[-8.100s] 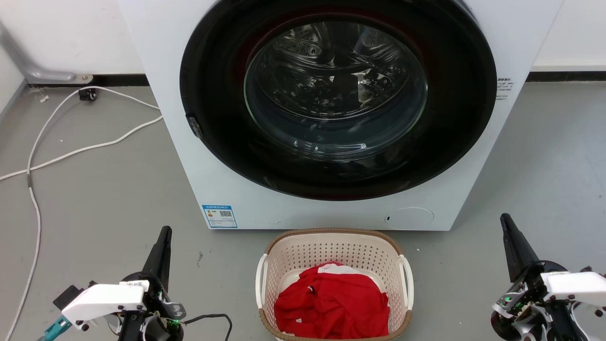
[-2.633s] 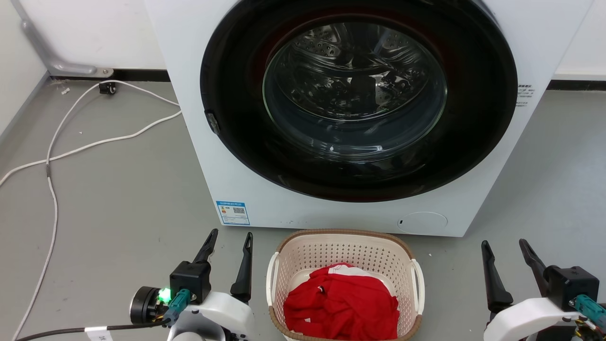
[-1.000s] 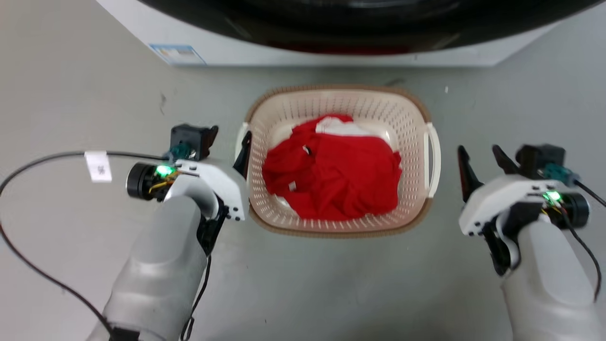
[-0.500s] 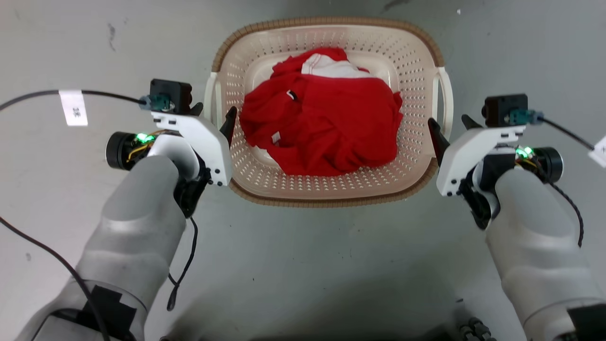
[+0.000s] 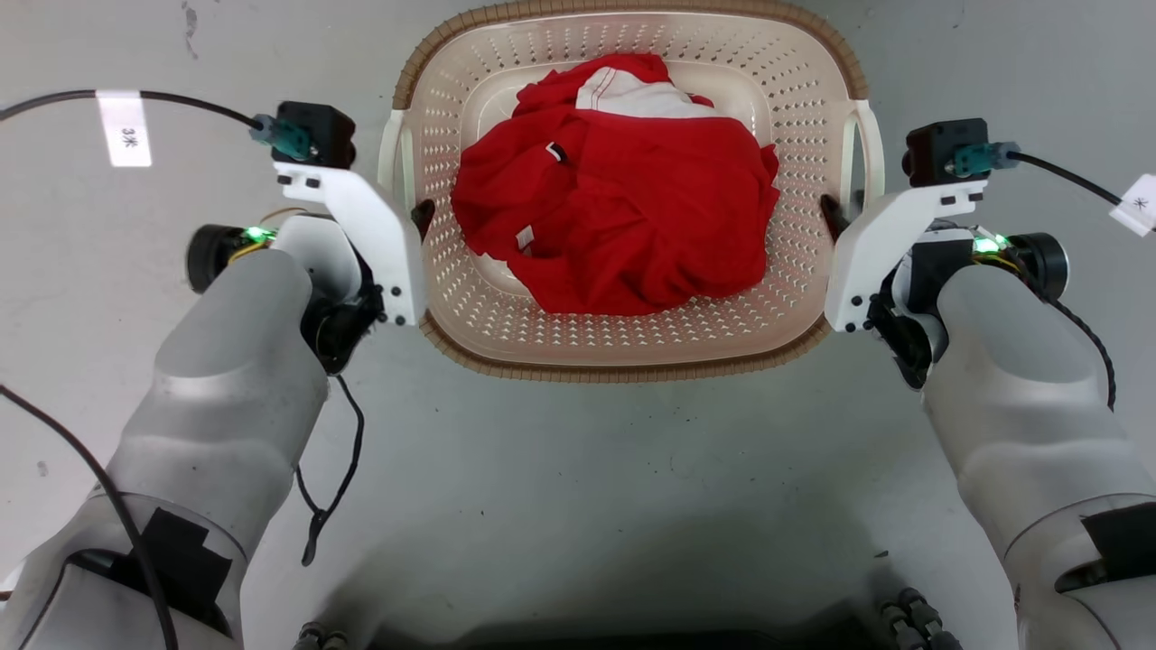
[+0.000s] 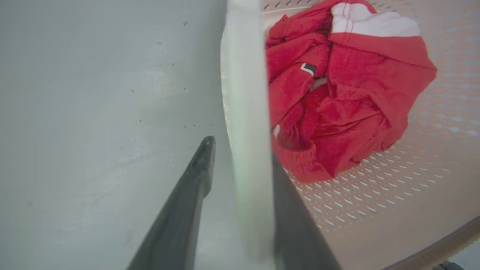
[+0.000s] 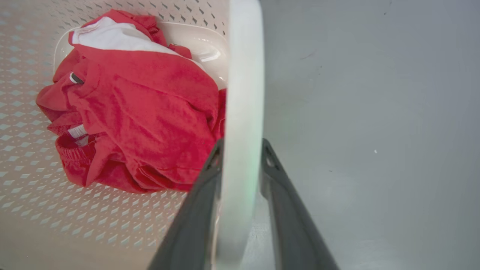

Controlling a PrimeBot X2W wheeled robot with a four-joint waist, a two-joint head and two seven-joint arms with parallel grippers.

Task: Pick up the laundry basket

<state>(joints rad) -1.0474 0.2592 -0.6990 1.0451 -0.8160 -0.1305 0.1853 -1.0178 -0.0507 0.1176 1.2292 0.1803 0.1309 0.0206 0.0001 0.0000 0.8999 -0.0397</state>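
Each handle point(image 6: 245, 75) of the laundry basket point(image 5: 632, 359) is straddled: the left end effector point(image 6: 240, 150) is released; whether the right end effector point(image 7: 241, 144) is clenched cannot be told. A red garment point(image 5: 623, 208) is heaped inside.

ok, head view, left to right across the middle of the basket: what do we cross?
Left cable tag → left hand → red garment in the laundry basket → right hand → right cable tag.

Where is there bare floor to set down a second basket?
Widest: floor between the left forearm and right forearm, nearer the robot than the laundry basket. Crowded: the left gripper and right gripper each straddle a handle, and a cable crosses the floor beyond the left one.
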